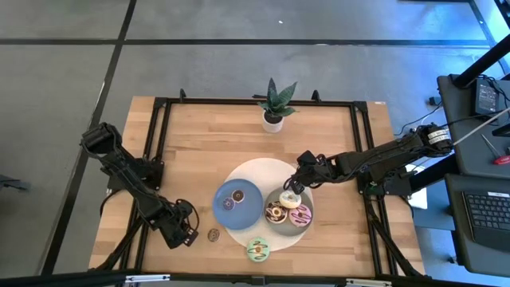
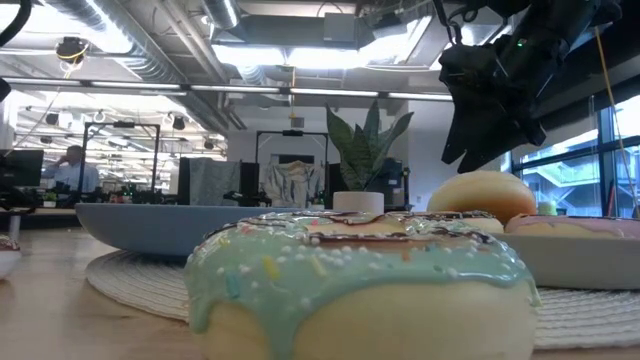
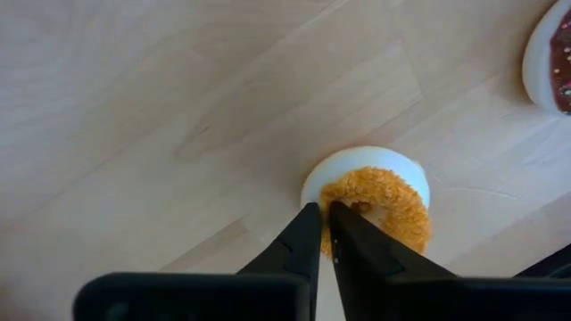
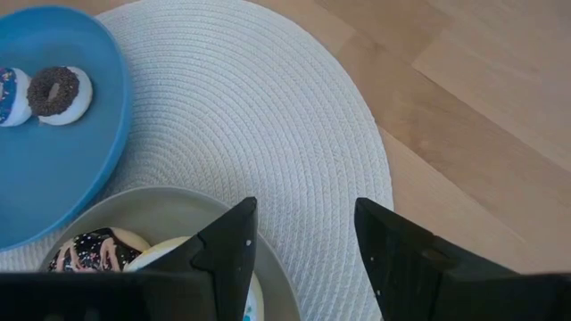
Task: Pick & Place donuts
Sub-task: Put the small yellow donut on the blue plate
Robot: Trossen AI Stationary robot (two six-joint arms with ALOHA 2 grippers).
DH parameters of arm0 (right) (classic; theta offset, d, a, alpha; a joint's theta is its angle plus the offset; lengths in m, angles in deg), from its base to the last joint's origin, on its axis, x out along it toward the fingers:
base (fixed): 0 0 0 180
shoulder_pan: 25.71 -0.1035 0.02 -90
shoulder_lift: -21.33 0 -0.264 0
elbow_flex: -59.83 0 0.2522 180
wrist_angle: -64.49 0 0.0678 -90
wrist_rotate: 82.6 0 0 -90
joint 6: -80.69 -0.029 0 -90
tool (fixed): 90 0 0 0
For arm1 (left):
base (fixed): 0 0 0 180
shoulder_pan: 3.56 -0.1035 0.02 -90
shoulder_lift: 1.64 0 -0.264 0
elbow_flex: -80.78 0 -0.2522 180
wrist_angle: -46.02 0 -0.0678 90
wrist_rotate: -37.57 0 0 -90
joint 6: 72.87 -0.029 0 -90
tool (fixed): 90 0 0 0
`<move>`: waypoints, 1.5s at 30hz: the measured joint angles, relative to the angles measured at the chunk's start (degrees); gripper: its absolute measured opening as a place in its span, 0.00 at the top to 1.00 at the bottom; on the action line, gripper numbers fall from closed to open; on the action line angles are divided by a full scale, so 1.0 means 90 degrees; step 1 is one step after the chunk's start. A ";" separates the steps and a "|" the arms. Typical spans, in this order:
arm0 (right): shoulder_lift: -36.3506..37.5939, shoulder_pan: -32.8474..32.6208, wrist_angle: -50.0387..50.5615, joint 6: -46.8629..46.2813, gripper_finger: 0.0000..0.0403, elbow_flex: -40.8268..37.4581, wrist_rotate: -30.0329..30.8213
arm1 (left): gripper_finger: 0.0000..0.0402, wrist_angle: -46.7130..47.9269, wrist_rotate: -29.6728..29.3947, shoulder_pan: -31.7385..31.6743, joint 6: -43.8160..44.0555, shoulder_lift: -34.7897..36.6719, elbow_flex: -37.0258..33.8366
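The left claw (image 1: 185,231) sits low in the lower left of the high view, and its wrist camera shows the two fingers nearly closed with their tips pinching the ring wall of the orange mini donut (image 3: 379,207). That mini ring lies flat on the wooden surface (image 1: 199,143); in the high view the arm hides it. A brown mini donut (image 1: 213,235) lies just right of this claw.

The right claw (image 1: 292,188) hovers over the grey plate (image 1: 307,203) near the picture's centre, fingers spread wide and holding nothing. Directly below it is the white donut (image 1: 290,199), with the chocolate donut (image 1: 276,213) and pink donut (image 1: 300,216) beside it on the same plate. Its wrist view cuts these off at the bottom edge.

The blue plate (image 1: 247,199) carries two mini rings. The green donut (image 1: 257,250) lies below the round mat (image 1: 255,171), filling the low view and blocking most of what is behind.
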 joint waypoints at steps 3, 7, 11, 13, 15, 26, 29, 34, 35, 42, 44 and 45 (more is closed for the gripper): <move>0.0000 0.0000 0.0000 0.0000 0.53 0.0000 -0.0001 | 0.97 0.0005 0.0002 0.0000 0.0000 0.0000 0.0000; -0.0001 0.0000 0.0001 0.0000 0.53 0.0000 0.0000 | 0.99 -0.0004 0.0039 -0.0005 0.0012 0.0000 0.0000; -0.0002 0.0000 0.0001 0.0002 0.53 0.0000 0.0000 | 0.99 -0.0187 0.0039 -0.0010 0.0015 0.0085 -0.0001; -0.0001 0.0000 0.0001 0.0002 0.53 0.0000 0.0000 | 0.99 -0.0204 -0.0016 -0.0056 -0.0019 0.0221 -0.0002; -0.0001 0.0000 0.0001 0.0002 0.53 0.0002 -0.0002 | 0.99 -0.0201 -0.0148 -0.0162 -0.0201 0.0399 -0.0002; -0.0002 0.0000 0.0001 0.0002 0.53 0.0002 0.0000 | 0.99 -0.0351 -0.0658 -0.1442 -0.2297 0.1490 0.0012; -0.0002 -0.0001 0.0001 0.0002 0.53 0.0002 0.0000 | 0.99 -0.0290 -0.0675 -0.1957 -0.3196 0.1454 0.0265; -0.0002 0.0000 0.0001 0.0002 0.53 0.0002 0.0037 | 0.99 -0.0234 -0.0732 -0.2748 -0.4746 0.1059 0.0917; -0.0002 0.0000 0.0000 0.0000 0.53 0.0002 0.0043 | 0.99 -0.0208 -0.0737 -0.2887 -0.5015 0.0926 0.1063; -0.0002 0.0000 0.0006 0.0000 0.53 0.0002 0.0049 | 0.99 -0.0094 -0.0761 -0.3417 -0.6730 -0.0162 0.1813; -0.0002 0.0000 0.0004 -0.0005 0.53 0.0002 0.0049 | 0.99 -0.0124 -0.0724 -0.3459 -0.7041 -0.0475 0.2008; -0.0002 0.0000 0.0006 -0.0007 0.53 0.0002 0.0049 | 0.99 -0.0116 -0.0688 -0.3470 -0.7150 -0.0629 0.2100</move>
